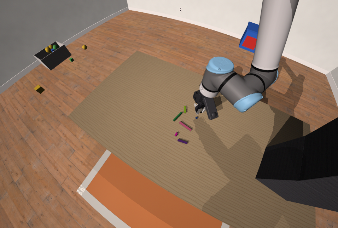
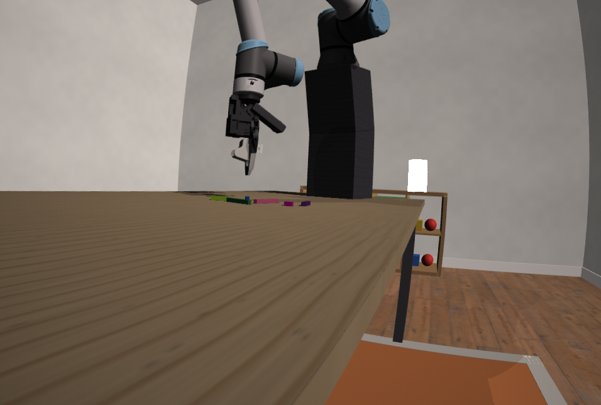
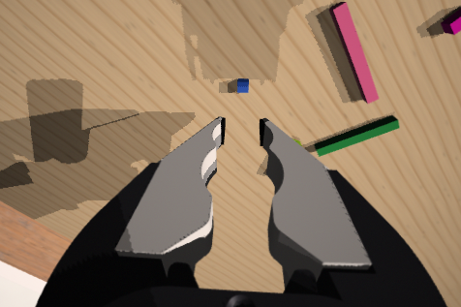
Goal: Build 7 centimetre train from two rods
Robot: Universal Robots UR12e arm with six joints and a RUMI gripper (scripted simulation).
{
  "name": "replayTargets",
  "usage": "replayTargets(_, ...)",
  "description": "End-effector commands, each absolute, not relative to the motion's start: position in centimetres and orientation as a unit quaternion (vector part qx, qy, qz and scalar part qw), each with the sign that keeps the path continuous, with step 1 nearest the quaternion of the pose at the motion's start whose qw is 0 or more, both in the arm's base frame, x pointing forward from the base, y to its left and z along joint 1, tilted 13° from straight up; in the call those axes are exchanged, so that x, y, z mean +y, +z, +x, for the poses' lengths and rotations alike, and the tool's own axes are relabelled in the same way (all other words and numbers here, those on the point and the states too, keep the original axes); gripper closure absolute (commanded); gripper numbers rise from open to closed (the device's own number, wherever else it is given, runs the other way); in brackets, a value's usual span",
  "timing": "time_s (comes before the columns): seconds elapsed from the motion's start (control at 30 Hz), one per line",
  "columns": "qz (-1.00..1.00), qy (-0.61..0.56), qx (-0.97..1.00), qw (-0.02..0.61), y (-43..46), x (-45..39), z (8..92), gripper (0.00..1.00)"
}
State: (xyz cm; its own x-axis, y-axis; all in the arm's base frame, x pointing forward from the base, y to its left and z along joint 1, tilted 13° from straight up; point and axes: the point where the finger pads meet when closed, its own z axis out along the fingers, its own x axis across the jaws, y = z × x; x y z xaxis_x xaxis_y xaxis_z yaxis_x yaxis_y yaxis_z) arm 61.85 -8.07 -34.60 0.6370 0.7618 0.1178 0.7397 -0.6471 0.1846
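Several rods lie flat on the wooden table [image 1: 130, 88] [image 2: 145, 269]. A tiny blue rod [image 1: 196, 117] [image 2: 247, 197] [image 3: 242, 85] lies alone, just ahead of my fingertips in the wrist view. A pink rod [image 1: 185, 125] [image 2: 266, 201] [image 3: 354, 51], a green rod [image 1: 177, 116] [image 2: 237, 201] [image 3: 358, 136] and a lime rod [image 1: 185, 109] [image 2: 218, 198] lie near it. A magenta rod [image 1: 176, 134] [image 2: 288, 204] [image 3: 452, 22] and a purple rod [image 1: 182, 141] [image 2: 305, 203] lie further off. My gripper [image 1: 198, 110] [image 2: 248, 167] [image 3: 242, 120] hangs above the table, near the blue rod, its fingers a narrow gap apart and empty.
The black robot pedestal [image 1: 300, 165] [image 2: 339, 133] stands at the table's far side. On the floor are an orange mat [image 1: 152, 203] [image 2: 437, 381], a black box of balls [image 1: 53, 54], a blue bin [image 1: 250, 39] and a shelf [image 2: 432, 233].
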Motion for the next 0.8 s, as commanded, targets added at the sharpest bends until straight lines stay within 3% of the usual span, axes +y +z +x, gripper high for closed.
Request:
replayTargets(0.0, 0.903, 0.093, 0.416, 0.06, -34.56, -8.08, 61.88, 0.86)
replayTargets(0.77, 0.903, 0.093, 0.416, 0.06, -35.47, -8.11, 62.08, 0.86)
